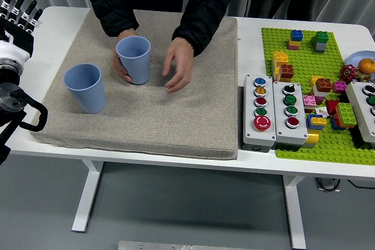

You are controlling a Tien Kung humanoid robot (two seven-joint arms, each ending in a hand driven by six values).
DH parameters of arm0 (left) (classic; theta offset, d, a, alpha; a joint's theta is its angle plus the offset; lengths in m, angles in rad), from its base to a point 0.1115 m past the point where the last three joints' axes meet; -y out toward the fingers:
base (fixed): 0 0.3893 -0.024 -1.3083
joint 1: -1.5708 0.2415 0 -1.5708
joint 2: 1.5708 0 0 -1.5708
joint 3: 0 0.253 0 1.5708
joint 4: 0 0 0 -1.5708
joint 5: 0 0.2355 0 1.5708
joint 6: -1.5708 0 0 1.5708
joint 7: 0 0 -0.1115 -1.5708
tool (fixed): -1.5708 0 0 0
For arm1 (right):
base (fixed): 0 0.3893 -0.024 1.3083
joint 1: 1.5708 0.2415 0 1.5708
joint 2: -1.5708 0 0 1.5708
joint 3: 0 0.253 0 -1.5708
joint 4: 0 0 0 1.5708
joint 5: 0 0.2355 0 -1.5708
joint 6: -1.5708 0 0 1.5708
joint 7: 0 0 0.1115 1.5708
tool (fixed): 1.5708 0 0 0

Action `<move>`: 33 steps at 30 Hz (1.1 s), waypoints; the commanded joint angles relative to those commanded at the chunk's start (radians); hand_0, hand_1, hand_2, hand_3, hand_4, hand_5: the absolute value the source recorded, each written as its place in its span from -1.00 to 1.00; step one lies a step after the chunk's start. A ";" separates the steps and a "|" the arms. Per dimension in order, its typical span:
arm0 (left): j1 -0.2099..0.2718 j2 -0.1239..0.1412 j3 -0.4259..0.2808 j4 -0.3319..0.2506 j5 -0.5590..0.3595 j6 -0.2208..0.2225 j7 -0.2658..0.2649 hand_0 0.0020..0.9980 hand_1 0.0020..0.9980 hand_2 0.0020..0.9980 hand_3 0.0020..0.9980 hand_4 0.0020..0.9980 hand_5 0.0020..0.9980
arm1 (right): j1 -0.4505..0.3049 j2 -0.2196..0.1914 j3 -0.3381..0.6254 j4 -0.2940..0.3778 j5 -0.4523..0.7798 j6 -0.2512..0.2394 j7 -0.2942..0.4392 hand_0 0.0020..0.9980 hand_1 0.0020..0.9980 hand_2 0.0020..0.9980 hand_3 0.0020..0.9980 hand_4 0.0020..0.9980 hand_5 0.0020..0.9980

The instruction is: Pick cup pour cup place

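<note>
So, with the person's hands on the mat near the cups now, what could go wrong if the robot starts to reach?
1. A person's hand holds the far blue cup, and the other hand rests on the grey mat beside it; a reaching arm could hit them.
2. That cup may not sit where the robot expects, so a grasp could miss or tip it.
3. The left hand waits at the table's left edge; its path likely passes the near blue cup and could knock it.

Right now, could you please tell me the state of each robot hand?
Left hand: open, holding nothing, at the table's left edge.
Right hand: not in view.
</note>
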 joint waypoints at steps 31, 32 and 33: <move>0.002 -0.009 -0.017 0.000 0.031 -0.010 0.004 0.55 0.55 0.77 0.78 0.60 1.00 | 0.010 -0.003 0.011 0.000 -0.003 -0.006 0.005 0.43 0.33 0.29 0.20 -1.00 -0.70; 0.002 -0.009 -0.017 0.000 0.031 -0.010 0.004 0.55 0.55 0.77 0.78 0.60 1.00 | 0.010 -0.003 0.012 0.000 -0.003 -0.006 0.005 0.43 0.33 0.29 0.20 -1.00 -0.70; 0.002 -0.009 -0.018 0.000 0.032 -0.010 0.005 0.56 0.55 0.77 0.79 0.60 1.00 | 0.010 -0.003 0.011 0.000 -0.003 -0.006 0.005 0.43 0.33 0.29 0.20 -1.00 -0.70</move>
